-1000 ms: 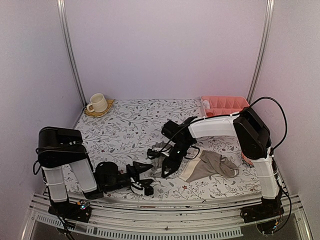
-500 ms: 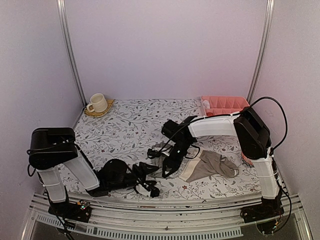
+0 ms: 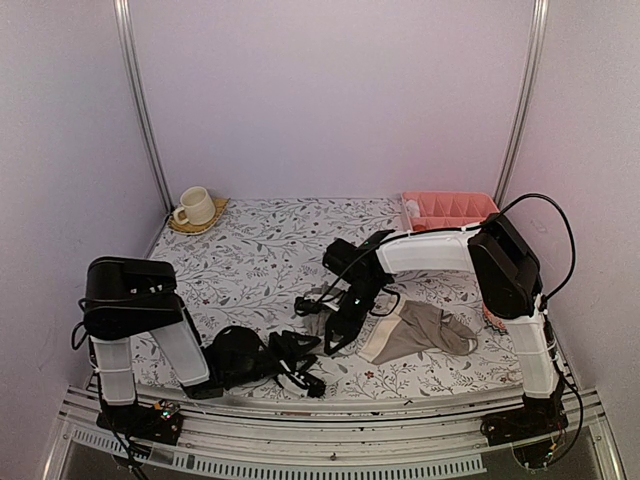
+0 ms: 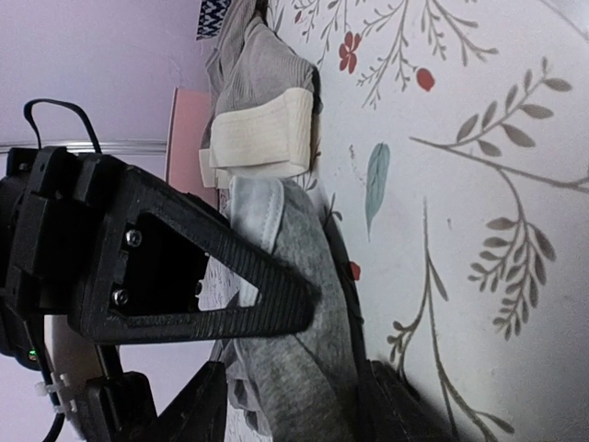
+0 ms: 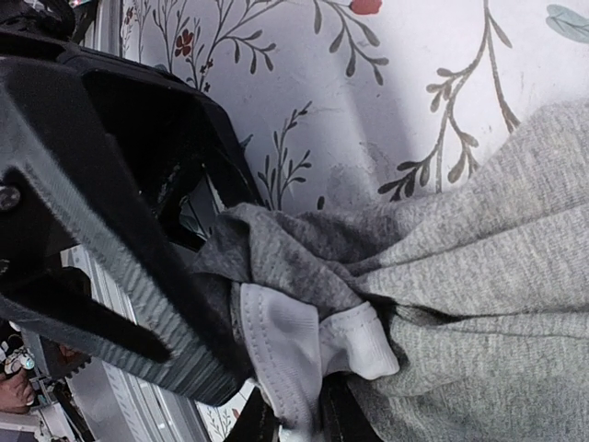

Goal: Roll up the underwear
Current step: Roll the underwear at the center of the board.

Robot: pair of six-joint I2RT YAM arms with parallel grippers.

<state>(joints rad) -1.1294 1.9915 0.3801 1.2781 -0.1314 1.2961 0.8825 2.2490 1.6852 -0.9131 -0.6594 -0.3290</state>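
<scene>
The grey underwear [image 3: 318, 312] with white edging [image 5: 294, 345] lies bunched at mid-table. My right gripper [image 3: 333, 338] is shut on that white edging [image 5: 308, 419], the cloth pinched between its jaws. My left gripper [image 3: 303, 365] comes in low from the left, right against the same bunch. It is open, and grey cloth [image 4: 304, 350] lies in the gap by its ridged finger [image 4: 184, 276]. The taupe underwear [image 3: 420, 330] with its cream waistband [image 4: 262, 138] lies flat just to the right, free of both grippers.
A cream cup on a saucer [image 3: 195, 208] stands at the back left. A pink divided tray [image 3: 448, 210] sits at the back right. Something pink [image 3: 490, 318] shows behind the right arm's forearm. The tablecloth [image 3: 250, 260] is floral.
My left gripper has slid right along the front edge to the grey underwear, and its jaws have narrowed. The right gripper holds its place and grip.
</scene>
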